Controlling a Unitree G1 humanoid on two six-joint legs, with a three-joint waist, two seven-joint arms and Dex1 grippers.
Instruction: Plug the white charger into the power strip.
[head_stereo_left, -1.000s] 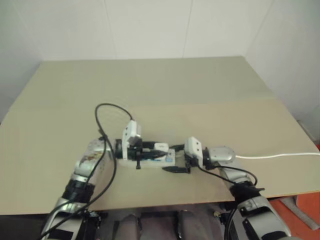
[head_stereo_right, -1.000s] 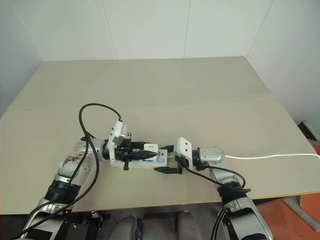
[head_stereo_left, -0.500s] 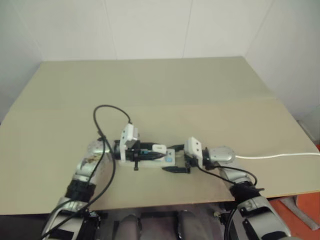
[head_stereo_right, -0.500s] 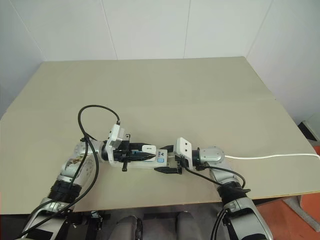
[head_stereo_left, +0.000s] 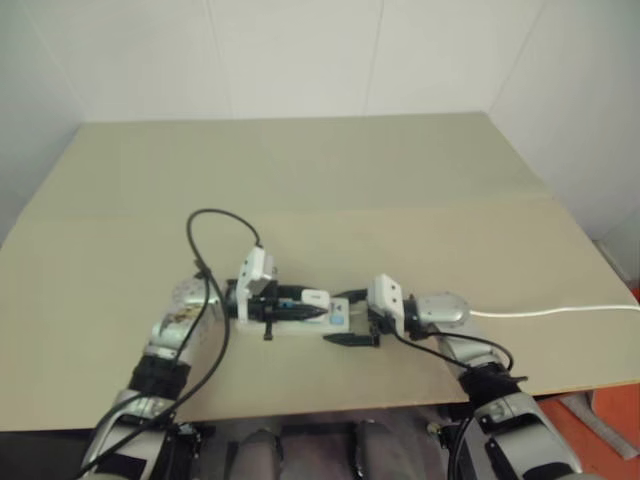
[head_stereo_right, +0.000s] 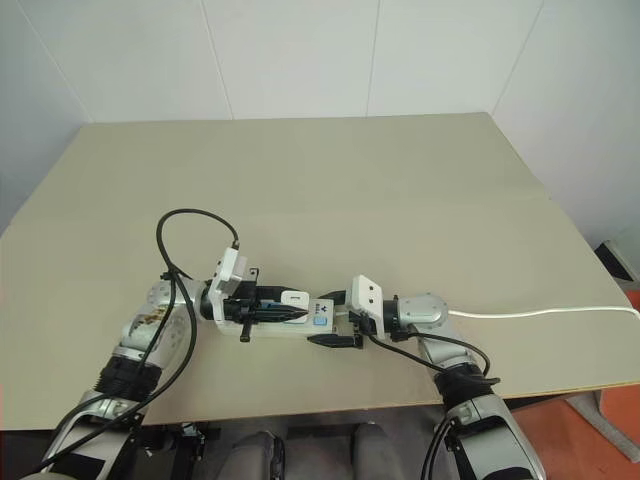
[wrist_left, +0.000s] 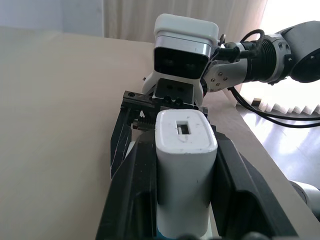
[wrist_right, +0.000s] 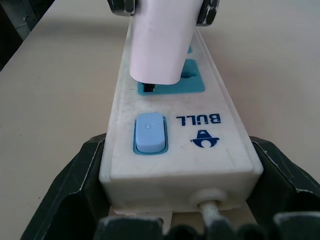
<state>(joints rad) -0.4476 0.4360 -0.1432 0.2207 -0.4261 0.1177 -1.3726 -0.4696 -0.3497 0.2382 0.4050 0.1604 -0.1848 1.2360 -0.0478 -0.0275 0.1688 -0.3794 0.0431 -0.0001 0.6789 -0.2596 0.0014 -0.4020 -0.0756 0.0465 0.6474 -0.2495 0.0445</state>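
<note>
Gripping the white charger (wrist_left: 184, 170) tight between its black fingers, the left gripper (head_stereo_right: 285, 313) is holding it over the power strip's (wrist_right: 172, 125) blue socket beside the switch (wrist_right: 149, 132), while the right gripper (head_stereo_right: 335, 322) is clamping the strip's cord end on the table (head_stereo_right: 400, 200)

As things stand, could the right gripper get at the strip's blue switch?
Probably not: the right gripper is clamped around the switch end of the power strip, steadying it. The blue switch itself lies uncovered, but reaching it means letting go.
</note>
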